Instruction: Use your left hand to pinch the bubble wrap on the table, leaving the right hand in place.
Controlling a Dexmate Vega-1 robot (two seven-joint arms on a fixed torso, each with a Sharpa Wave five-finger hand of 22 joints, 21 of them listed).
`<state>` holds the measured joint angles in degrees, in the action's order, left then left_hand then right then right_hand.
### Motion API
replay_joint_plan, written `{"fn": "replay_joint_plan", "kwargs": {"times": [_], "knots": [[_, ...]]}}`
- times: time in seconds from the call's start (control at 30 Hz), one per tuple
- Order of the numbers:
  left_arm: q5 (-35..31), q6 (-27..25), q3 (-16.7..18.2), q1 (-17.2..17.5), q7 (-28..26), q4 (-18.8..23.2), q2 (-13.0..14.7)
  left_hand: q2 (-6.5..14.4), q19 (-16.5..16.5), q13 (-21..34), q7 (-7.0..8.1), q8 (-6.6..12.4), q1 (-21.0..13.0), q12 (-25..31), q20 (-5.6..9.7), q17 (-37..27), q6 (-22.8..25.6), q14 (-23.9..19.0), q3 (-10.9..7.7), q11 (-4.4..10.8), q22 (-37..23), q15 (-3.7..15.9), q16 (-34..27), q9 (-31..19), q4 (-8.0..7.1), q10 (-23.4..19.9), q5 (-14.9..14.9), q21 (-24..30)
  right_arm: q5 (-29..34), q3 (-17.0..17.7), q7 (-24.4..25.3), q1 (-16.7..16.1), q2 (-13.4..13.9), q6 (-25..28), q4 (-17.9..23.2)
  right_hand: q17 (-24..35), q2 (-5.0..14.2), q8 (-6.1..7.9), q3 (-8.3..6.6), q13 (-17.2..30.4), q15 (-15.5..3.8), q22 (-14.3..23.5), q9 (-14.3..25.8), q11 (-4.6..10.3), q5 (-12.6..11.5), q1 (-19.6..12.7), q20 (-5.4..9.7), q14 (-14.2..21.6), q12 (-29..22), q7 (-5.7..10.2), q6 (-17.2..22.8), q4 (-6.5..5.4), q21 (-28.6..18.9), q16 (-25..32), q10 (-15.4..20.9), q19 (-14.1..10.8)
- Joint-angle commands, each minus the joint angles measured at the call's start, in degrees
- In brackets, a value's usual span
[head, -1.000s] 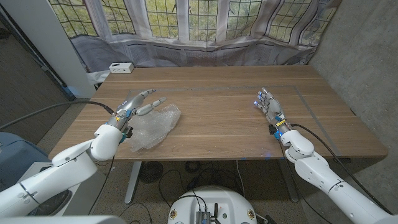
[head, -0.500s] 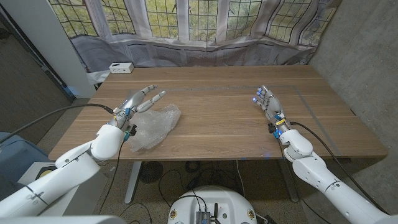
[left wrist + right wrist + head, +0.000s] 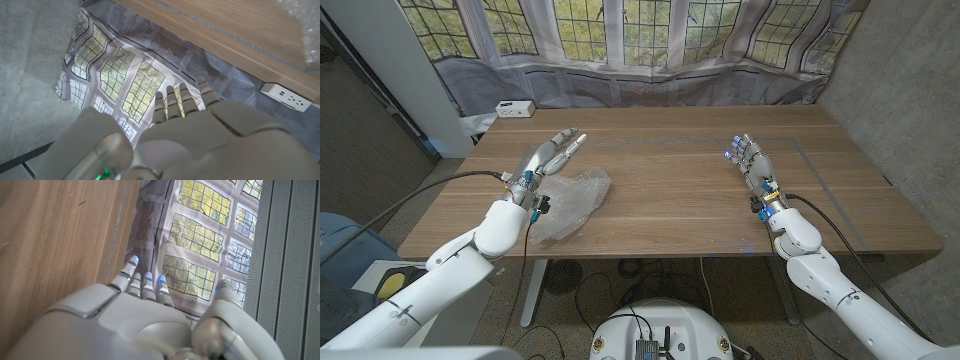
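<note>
A crumpled sheet of clear bubble wrap (image 3: 568, 203) lies on the wooden table (image 3: 670, 190) near its front left; a corner of the bubble wrap (image 3: 305, 20) shows in the left wrist view. My left hand (image 3: 548, 160) hangs just left of and beyond the wrap, fingers stretched out and apart, holding nothing. In the left wrist view the left hand (image 3: 185, 130) points its straight fingers toward the window. My right hand (image 3: 750, 165) stands at the table's right side, fingers extended and empty; the right hand (image 3: 145, 310) looks the same in the right wrist view.
A white power strip (image 3: 514, 109) sits at the table's back left corner, and also shows as the power strip (image 3: 286, 96) in the left wrist view. A grey curtain (image 3: 650, 85) and leaded windows run behind the table. A concrete wall stands to the right.
My left hand has risen a little higher above the table and turned. The wrap and the right hand stay where they were.
</note>
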<state>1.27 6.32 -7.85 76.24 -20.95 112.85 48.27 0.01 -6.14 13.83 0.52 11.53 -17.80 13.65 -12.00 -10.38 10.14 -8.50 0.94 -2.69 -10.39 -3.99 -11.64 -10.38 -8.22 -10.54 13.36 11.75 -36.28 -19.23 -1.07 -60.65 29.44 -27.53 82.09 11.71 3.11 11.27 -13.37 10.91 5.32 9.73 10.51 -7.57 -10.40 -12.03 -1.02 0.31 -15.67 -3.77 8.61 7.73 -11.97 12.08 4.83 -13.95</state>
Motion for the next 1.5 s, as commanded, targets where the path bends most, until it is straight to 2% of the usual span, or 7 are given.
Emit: {"fn": "replay_joint_plan", "kwargs": {"times": [0.03, 0.1, 0.23, 0.33, 0.5, 0.8, 1.5], "knots": [[6.87, 7.32, -2.81, -5.55, 4.88, -7.31, -4.59, 0.28, -0.42, -0.03, -0.23, -0.52, 0.34, -0.35, -0.15, -0.17, -0.8, -0.05, 0.26, -0.2, -0.19, -0.31, 0.25, -0.12, 0.11, 0.47, 0.46, 0.04, -0.37, 0.13, -2.47, 0.72, -0.62, -4.56, -1.17, 0.14, -0.58, 0.26, 0.22, -0.02, 0.34, 0.17, 0.2, -0.09, 0.04, 0.2, -0.05, -0.13, 0.27, 0.87, 0.48, -0.13, -0.01, -0.08, -0.66, -0.19], [8.24, 9.34, -3.27, -6.35, 5.62, -8.95, -5.45, 0.25, -0.62, -0.16, -0.69, -0.73, 0.36, -0.44, 0.29, -0.16, -1.34, -0.05, 0.36, -0.57, -0.17, -0.34, 0.3, -0.1, 0.2, 0.56, 0.54, 0.09, -0.12, 0.08, -2.64, 0.75, -0.28, -4.46, -0.88, 0.15, -0.58, 0.17, 0.27, -0.05, 0.51, 0.17, 0.19, -0.17, 0.04, 0.32, -0.08, -0.48, 0.47, 0.67, 0.38, -0.2, 0.18, -0.24, -0.9, 0.17], [11.18, 12.83, -4.0, -7.94, 7.3, -12.07, -7.0, 0.14, -1.36, -0.73, -2.36, -0.8, 0.39, -0.66, 4.47, -0.08, -1.8, -0.25, 0.77, -1.49, -0.07, -0.12, 0.43, -0.03, 0.56, 0.43, 0.91, 0.23, 0.12, -0.06, -2.65, 1.03, 0.03, -3.93, -0.36, 0.15, -0.72, -0.26, 0.39, -0.11, 0.38, 0.18, 0.17, -0.36, 0.03, 0.51, 0.03, -0.87, 0.9, -0.59, -0.44, -0.26, 0.35, -0.44, -1.38, 0.37], [13.19, 14.4, -4.48, -9.16, 8.55, -14.03, -7.88, 0.15, -1.74, -0.95, -3.16, -0.87, 0.36, -0.75, 6.02, -0.06, -2.12, -0.24, 0.9, -1.53, -0.03, -0.22, 0.52, 0.0, 0.7, 0.41, 1.06, 0.28, 0.21, -0.27, -3.27, 1.64, 0.07, -3.93, -0.92, 0.12, -0.81, -0.69, 0.45, -0.15, 0.36, 0.17, 0.15, -0.5, 0.0, 0.57, 0.37, -1.16, 1.26, -1.62, -1.5, -0.26, 0.48, -0.6, -1.77, 0.56], [17.31, 15.9, -5.86, -11.89, 12.23, -17.81, -8.93, 0.18, -1.79, -1.12, -3.91, -0.98, 0.32, -0.97, 6.29, -0.04, -2.53, -0.01, 1.0, -1.61, 0.01, -0.29, 0.66, 0.02, 0.81, 0.78, 1.17, 0.21, -0.45, -0.58, -3.92, 2.44, -0.09, -2.99, -1.6, 0.09, -1.0, -0.94, 0.57, -0.18, 0.35, 0.17, 0.12, -0.53, -0.01, 0.65, 0.65, -1.71, 1.63, -2.25, -2.36, -0.24, 0.71, -0.84, -2.18, 1.02], [20.99, 15.99, -8.09, -15.48, 14.51, -22.94, -10.96, 0.26, -0.75, -1.35, -3.67, -1.27, 0.32, -1.37, 5.98, -0.03, -3.64, 1.02, 1.15, -1.36, 0.03, -0.45, 1.03, 0.06, 0.93, 1.6, 1.3, -0.27, -2.32, -1.3, -5.99, 4.31, -0.56, -0.62, -3.87, 0.14, -1.32, -0.96, 0.99, -0.22, 0.45, 0.18, 0.09, -0.42, -0.03, 1.31, 0.36, -3.7, 2.71, -1.68, -3.23, -0.48, 1.45, -1.41, -3.96, 3.35], [23.69, 15.54, -10.47, -17.02, 15.11, -26.15, -11.81, 0.41, 0.76, -1.7, -3.38, -0.99, 0.39, -1.71, 5.45, -0.04, -3.8, 2.0, 1.44, -1.13, 0.03, -0.57, 1.16, 0.09, 1.06, 2.47, 1.47, -0.76, -2.86, -1.31, -5.42, 4.62, -0.78, 1.19, -4.86, 0.1, -1.25, -0.81, 1.07, -0.23, 0.5, 0.19, 0.08, -0.62, -0.14, 1.43, 0.29, -3.88, 2.87, -1.69, -3.37, -0.52, 1.3, -1.24, -3.91, 3.68]]}}
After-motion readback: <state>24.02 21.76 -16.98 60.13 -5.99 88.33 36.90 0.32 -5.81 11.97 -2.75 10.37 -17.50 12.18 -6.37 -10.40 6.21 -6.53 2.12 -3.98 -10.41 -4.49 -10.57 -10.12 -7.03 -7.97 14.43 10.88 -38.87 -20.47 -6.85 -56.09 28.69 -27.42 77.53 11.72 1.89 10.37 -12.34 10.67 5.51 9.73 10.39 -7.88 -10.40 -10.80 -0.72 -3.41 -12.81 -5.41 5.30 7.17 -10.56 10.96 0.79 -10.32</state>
